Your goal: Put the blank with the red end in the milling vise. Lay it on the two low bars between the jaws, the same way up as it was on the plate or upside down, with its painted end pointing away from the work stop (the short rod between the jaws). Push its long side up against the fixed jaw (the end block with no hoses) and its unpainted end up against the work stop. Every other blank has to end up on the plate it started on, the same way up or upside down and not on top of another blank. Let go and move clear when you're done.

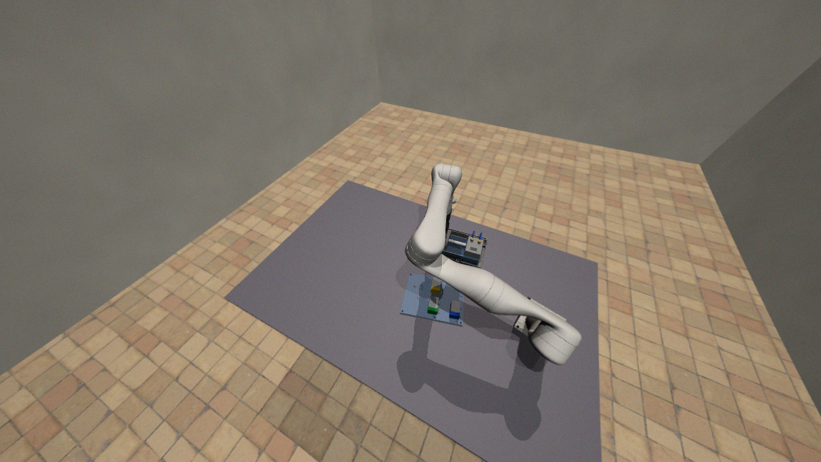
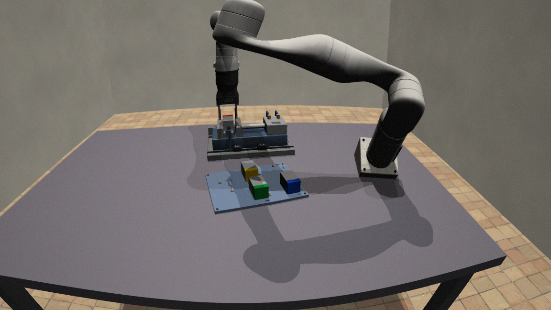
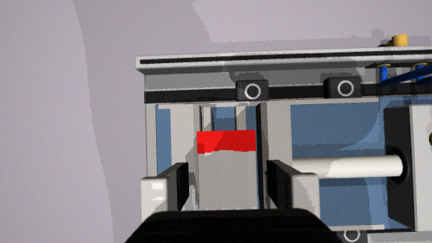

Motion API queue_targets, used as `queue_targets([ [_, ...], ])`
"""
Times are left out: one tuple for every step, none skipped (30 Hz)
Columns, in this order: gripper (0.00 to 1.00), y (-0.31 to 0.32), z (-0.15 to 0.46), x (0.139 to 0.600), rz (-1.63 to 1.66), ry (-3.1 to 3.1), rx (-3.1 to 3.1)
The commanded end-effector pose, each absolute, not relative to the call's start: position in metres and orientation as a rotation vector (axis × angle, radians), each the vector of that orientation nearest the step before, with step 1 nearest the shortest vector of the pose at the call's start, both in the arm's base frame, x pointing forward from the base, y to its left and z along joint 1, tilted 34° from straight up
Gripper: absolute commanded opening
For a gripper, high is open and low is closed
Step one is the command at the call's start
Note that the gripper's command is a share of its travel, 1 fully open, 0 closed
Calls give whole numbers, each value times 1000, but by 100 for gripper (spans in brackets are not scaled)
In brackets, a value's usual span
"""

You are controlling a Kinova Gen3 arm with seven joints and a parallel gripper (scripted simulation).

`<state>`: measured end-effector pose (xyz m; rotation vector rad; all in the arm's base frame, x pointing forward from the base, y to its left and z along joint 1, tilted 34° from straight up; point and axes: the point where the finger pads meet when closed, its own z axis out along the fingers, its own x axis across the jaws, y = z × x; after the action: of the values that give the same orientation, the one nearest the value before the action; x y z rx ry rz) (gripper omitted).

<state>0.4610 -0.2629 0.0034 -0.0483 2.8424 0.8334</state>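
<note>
The blank with the red end [image 3: 228, 176] [image 2: 227, 121] lies between the jaws of the milling vise [image 2: 250, 142] [image 3: 277, 131]. Its red end points to the top of the wrist view, where two low bars [image 3: 206, 117] [image 3: 241, 115] show beyond it. Its left side is at or very near the fixed jaw [image 3: 183, 131]; a narrow dark gap shows on its right. My gripper [image 3: 227, 178] [image 2: 227, 117] is open, one finger on each side of the blank, touching neither side in the wrist view. The unpainted end is hidden there; I cannot tell its contact with the work stop.
The blue plate [image 2: 227, 200] [image 1: 414, 307] in front of the vise bears a yellow-ended blank [image 2: 250, 170], a green-ended blank [image 2: 258, 188] and a blue-ended blank [image 2: 291, 184], side by side and not stacked. The hosed block [image 2: 275, 125] stands at the vise's right end.
</note>
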Motion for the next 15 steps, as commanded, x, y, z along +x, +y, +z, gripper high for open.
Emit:
queue_targets([
  [100, -264, 5, 461, 831, 2841, -47],
  [100, -264, 5, 461, 831, 2841, -47],
  [100, -264, 5, 461, 831, 2841, -47],
  [100, -264, 5, 461, 831, 2841, -47],
  [100, -264, 5, 461, 831, 2841, -47],
  [100, -265, 5, 461, 831, 2841, -47],
  [100, -265, 6, 461, 831, 2841, -47],
  [100, -265, 6, 461, 831, 2841, -47],
  [100, -265, 6, 461, 831, 2841, -47],
  [100, -265, 6, 461, 831, 2841, -47],
  [100, -265, 6, 461, 831, 2841, -47],
  [100, -265, 6, 461, 831, 2841, -47],
  [100, -265, 7, 461, 831, 2841, -47],
  [100, -265, 7, 461, 831, 2841, -47],
  [100, -265, 7, 461, 831, 2841, -47],
])
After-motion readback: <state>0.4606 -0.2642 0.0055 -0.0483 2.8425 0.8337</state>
